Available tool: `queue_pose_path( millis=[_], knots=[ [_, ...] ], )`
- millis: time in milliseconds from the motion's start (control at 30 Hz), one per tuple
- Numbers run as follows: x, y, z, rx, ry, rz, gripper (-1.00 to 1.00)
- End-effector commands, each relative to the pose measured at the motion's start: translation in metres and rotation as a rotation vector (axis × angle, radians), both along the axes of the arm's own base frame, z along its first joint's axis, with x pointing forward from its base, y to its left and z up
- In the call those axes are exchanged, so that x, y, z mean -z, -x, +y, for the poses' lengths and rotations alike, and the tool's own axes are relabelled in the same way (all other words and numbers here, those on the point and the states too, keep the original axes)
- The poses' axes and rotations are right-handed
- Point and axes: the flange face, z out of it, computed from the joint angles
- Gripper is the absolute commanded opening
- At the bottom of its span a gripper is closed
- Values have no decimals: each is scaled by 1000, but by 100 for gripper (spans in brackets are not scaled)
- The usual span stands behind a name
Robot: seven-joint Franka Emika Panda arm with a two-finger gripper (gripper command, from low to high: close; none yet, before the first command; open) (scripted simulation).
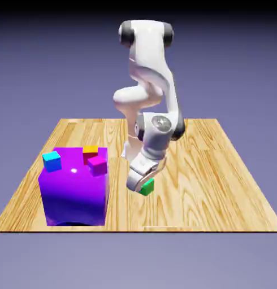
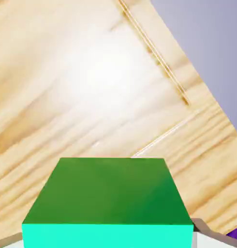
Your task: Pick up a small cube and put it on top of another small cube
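Gripper (image 1: 142,184) fingers are clamped on a small green cube (image 1: 147,187), which hangs at the tip of the white arm (image 1: 152,84), tilted, with wood showing under it, apparently off the wooden table (image 1: 220,180). Seen from the hand view, the green cube (image 2: 108,193) fills the lower half of the picture, its dark green face above and a bright teal face toward the bottom edge, and only slivers of grey finger (image 2: 202,231) show at the lower left and right corners beside it. Behind the cube, pale wood grain of the table (image 2: 91,72) runs across the picture, with the table's edge at about 2 o'clock and blue-violet backdrop past it. In the exterior view, at 9 o'clock from the held cube and well apart from it, stands a large purple block (image 1: 76,189) on the table. Three small cubes rest on its top face: a cyan cube (image 1: 52,161) at the block's 10 o'clock corner, an orange cube (image 1: 90,150) toward 1 o'clock, and a magenta cube (image 1: 98,165) just in front of the orange one, seemingly touching it.
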Motion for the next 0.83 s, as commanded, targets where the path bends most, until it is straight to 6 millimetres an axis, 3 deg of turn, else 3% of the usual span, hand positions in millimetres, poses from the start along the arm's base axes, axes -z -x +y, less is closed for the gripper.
queue_pose_path(
  millis=[0,167,333,400,533,567,600,633,767,800],
  knots=[
    [-18,-1,-4,-37,3,-3,-100],
    [-105,5,-66,-129,17,-10,-100],
    [-185,36,-137,-193,34,-7,-100],
    [-177,50,-188,-138,22,6,-100],
    [-114,54,-199,-137,22,7,-100],
    [-108,55,-200,-137,22,7,-100],
    [-108,55,-200,-137,22,7,100],
    [-108,55,-200,-137,22,7,100],
    [-171,50,-189,-137,22,7,100],
    [-176,50,-188,-137,22,7,100]
  ],
)
